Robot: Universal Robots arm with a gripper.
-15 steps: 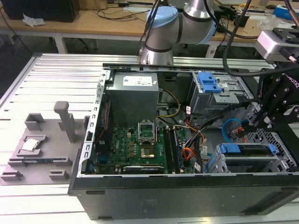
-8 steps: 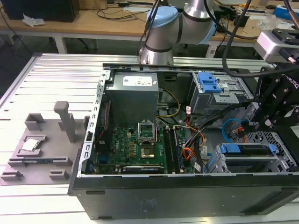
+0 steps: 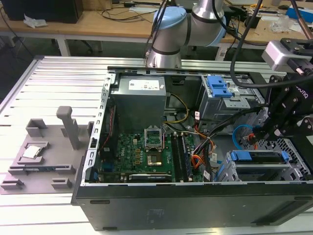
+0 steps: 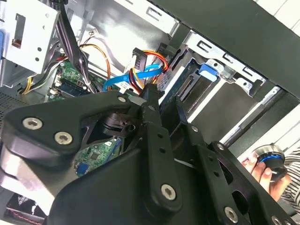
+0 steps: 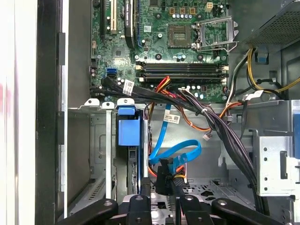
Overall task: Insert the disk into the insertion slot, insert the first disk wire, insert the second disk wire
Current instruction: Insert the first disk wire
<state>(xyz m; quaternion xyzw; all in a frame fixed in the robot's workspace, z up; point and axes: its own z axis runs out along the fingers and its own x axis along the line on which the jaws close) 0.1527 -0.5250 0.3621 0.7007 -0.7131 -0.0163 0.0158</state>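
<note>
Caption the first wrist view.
The tool poised by the light-blue cable, beside the disk seated in the insertion slot.

We see soft, even overhead light in the exterior view. The aluminium table [image 3: 58, 83] shines pale, while the open computer case [image 3: 146, 210] stays dim inside, its black outer wall nearly featureless. In the first wrist view a white strip [image 5: 18, 112] is blown out. In the second wrist view the bare metal wall [image 4: 117, 23] glares.

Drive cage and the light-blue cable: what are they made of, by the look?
Cage: looks like sheet metal, dull grey, punched with rows of holes. Cable: flat, probably plastic-jacketed, smooth light blue; it curves in a loop, so it seems flexible.
</note>
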